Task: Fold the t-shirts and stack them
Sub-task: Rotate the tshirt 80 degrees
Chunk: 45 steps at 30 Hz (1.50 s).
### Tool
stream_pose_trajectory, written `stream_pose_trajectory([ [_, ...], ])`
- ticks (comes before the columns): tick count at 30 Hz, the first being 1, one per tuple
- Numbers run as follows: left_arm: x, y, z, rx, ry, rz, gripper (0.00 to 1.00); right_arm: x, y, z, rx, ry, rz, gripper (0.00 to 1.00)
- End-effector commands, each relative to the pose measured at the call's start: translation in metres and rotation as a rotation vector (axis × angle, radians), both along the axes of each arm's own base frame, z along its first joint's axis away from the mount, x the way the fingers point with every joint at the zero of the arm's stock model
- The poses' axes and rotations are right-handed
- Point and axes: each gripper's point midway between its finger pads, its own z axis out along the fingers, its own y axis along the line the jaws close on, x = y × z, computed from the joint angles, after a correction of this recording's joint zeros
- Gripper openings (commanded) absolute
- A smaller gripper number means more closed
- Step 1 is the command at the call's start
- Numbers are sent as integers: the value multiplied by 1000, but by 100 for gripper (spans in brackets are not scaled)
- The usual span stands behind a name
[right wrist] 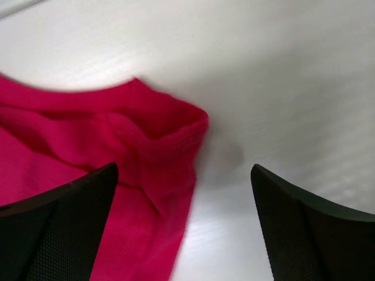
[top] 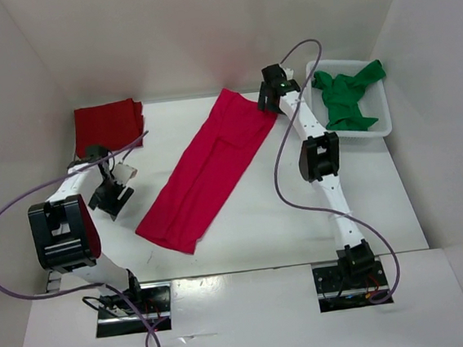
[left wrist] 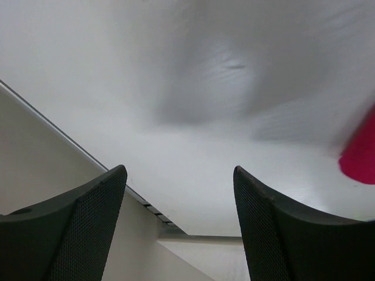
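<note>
Crimson shirt (top: 207,172) is laid as long strip. R gripper (right wrist: 184,175) is spread wide at its far corner; L gripper (left wrist: 179,175), also wide & empty, is held left of it.

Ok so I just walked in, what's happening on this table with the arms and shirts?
Two arms are partway through folding t-shirts. The crimson cloth t-shirt lies in the middle, folded into a long strip. The right claw hovers open over its far corner; the left claw is open above bare white table to the strip's left. A dark red cloth t-shirt sits folded at the far left, and a green cloth t-shirt lies crumpled in the white plastic basket at far right.
</note>
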Motion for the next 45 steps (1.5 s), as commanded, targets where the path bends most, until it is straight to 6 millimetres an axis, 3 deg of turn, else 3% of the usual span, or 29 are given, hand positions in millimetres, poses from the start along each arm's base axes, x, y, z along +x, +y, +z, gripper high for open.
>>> stream_pose_trajectory([
  [1, 10, -20, 7, -40, -23, -1, 81, -21, 17, 70, -139, -38, 82, 100],
  [2, 15, -24, 9, -48, -34, -13, 81, -25, 22, 89, -150, -64, 81, 100],
  [3, 16, -27, 12, -49, -46, -9, 81, -38, 25, 135, -145, -111, 83, 100],
  [6, 19, -30, 26, -55, -108, 20, 82, -71, 42, 206, -146, -193, 91, 100],
  [7, 17, -31, 30, -56, -126, 34, 82, -94, 40, 247, -143, -244, 89, 100],
  [8, 13, -34, 40, -67, -170, 47, 82, -111, 52, 267, -171, -282, 100, 100],
  [9, 12, -37, 44, -78, -203, 56, 82, -138, 51, 290, -176, -321, 110, 100],
  [11, 2, -41, 57, -123, -278, 107, 86, -176, 83, 297, -151, -357, 209, 100],
  [12, -1, -42, 60, -140, -301, 121, 86, -193, 96, 255, -151, -304, 254, 100],
  [13, 1, -44, 71, -146, -365, 123, 86, -222, 99, 275, -87, -354, 281, 100],
  [14, -2, -44, 69, -157, -382, 140, 86, -254, 123, 232, -48, -274, 330, 100],
  [15, -2, -44, 78, -155, -428, 145, 87, -277, 130, 232, 5, -275, 342, 100],
  [16, 2, -47, 84, -171, -470, 149, 87, -295, 143, 219, 44, -246, 359, 100],
  [17, 1, -50, 84, -199, -478, 146, 88, -332, 169, 185, 57, -176, 433, 100],
  [19, 2, -48, 94, -194, -526, 157, 88, -368, 207, 155, 175, -101, 430, 100],
  [20, 4, -49, 98, -200, -548, 150, 88, -405, 233, 135, 200, -39, 505, 100],
  [21, 4, -50, 101, -218, -560, 151, 90, -418, 247, 125, 246, -8, 469, 98],
  [22, 5, -48, 104, -218, -578, 141, 90, -432, 257, 101, 227, 51, 471, 98],
  [23, 5, -50, 104, -225, -589, 135, 90, -453, 272, 95, 241, 76, 500, 90],
  [25, 3, -52, 107, -222, -612, 110, 90, -469, 292, 82, 297, 113, 484, 79],
  [26, 1, -52, 110, -217, -640, 105, 90, -483, 302, 78, 324, 140, 500, 66],
  [29, -7, -53, 124, -208, -694, 82, 90, -502, 321, 55, 398, 226, 447, 43],
  [31, -12, -56, 131, -210, -719, 63, 91, -511, 330, 37, 397, 252, 422, 43],
  [34, -16, -56, 151, -185, -791, 31, 94, -524, 345, 27, 400, 247, 416, 54],
  [37, -21, -56, 147, -173, -780, 28, 96, -528, 360, 13, 422, 261, 409, 59],
  [38, -21, -56, 147, -173, -780, 28, 96, -529, 358, -3, 396, 276, 394, 60],
  [41, -22, -56, 143, -175, -771, 29, 96, -525, 366, -13, 395, 273, 368, 62],
  [42, -23, -56, 138, -177, -761, 31, 96, -522, 369, -7, 397, 257, 364, 66],
  [45, -23, -56, 138, -177, -761, 31, 96, -517, 365, -11, 370, 238, 340, 71],
])
